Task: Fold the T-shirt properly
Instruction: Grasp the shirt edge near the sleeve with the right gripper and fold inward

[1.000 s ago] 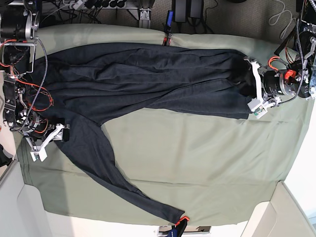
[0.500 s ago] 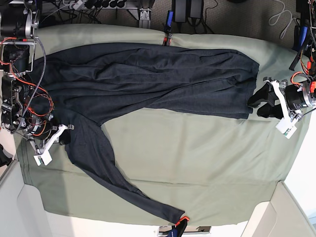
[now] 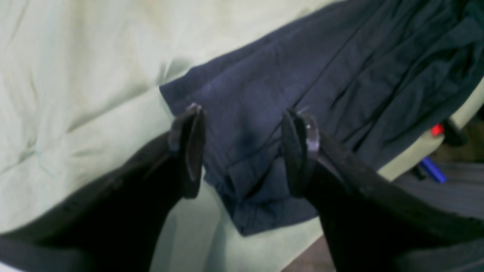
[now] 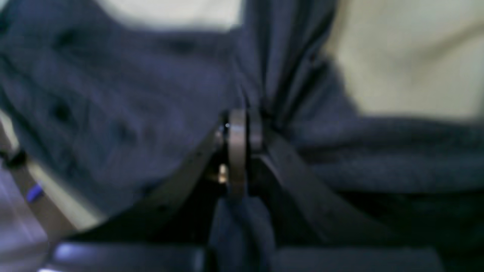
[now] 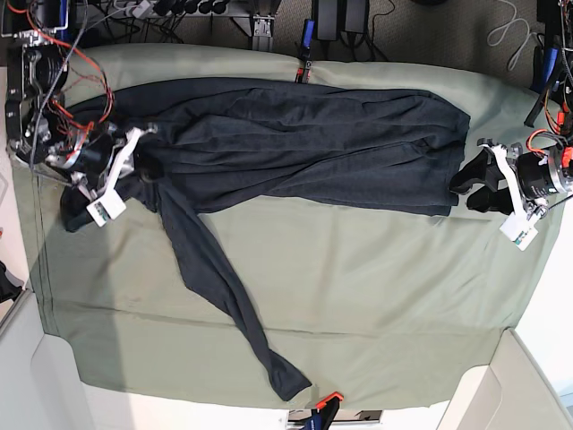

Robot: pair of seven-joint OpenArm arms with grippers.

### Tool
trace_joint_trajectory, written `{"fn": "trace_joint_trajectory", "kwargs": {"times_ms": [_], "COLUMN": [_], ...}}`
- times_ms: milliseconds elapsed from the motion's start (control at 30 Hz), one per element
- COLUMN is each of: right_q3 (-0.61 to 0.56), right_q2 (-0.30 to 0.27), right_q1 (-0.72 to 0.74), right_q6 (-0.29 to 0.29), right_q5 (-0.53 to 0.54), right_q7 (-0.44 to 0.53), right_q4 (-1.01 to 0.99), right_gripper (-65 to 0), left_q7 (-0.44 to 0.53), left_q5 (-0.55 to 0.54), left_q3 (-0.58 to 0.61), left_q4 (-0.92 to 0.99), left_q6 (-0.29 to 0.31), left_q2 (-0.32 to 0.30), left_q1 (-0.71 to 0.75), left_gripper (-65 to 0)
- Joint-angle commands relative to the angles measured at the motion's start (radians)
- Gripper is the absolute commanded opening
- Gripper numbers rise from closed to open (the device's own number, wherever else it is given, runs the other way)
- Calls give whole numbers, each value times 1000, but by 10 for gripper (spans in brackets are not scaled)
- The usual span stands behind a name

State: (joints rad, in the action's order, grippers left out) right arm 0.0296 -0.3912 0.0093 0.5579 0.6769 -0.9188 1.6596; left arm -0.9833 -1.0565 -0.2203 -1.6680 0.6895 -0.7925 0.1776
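Dark T-shirt [image 5: 304, 148] spread across the far half of the desk [image 5: 376, 305], body bunched in long folds, one long sleeve trailing diagonally toward the near edge. Right gripper [image 5: 143, 166] at the shoulder end, fingers [image 4: 237, 151] pressed tight together on a gathered pinch of the fabric, cloth puckered around them. Left gripper [image 5: 479, 186] just off the hem end, fingers [image 3: 189, 147] half open with nothing between them, hovering over the folded hem corner in the wrist view. Olive cloth [image 3: 75, 75] wrinkled beneath.
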Motion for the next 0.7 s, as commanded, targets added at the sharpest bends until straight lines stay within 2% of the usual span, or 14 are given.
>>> {"fn": "trace_joint_trajectory", "kwargs": {"times_ms": [0,200,367,433,500,533,667], "right_q3": [17,88,138,154,182,201,306], "right_q2": [-24,-73,-71,-71,-71,-71,-44], "right_q1": [-19,-175,-206,-203,-203,-201,-157], "right_q6": [7,7,3,-1,-13,-23,-63], "right_q5": [19,16,-26,-35,-60,-74,-94], "right_q7": [24,24,24,38,75,95,137], "right_q4": [50,171,171,171,171,171,162], "right_gripper": [-650,-650,-636,-449,-327,-307,-307], "left_q7": [18,18,38,37,37,37,40], "left_q5": [-17,-18,-80,-85,-82,-74,-68], "left_q3": [-11,-11,-11,-10,-7,-7,-7], "left_q4": [-13,-13,-13,-13,-13,-13,-13], "left_q6": [9,9,9,9,9,9,9], "left_q2": [-25,-25,-13,13,37,48,70], "left_q1": [-11,-11,-23,-47,-71,-79,-80], "left_gripper": [-302,-302,-302,-301,-302,-302,-302]}}
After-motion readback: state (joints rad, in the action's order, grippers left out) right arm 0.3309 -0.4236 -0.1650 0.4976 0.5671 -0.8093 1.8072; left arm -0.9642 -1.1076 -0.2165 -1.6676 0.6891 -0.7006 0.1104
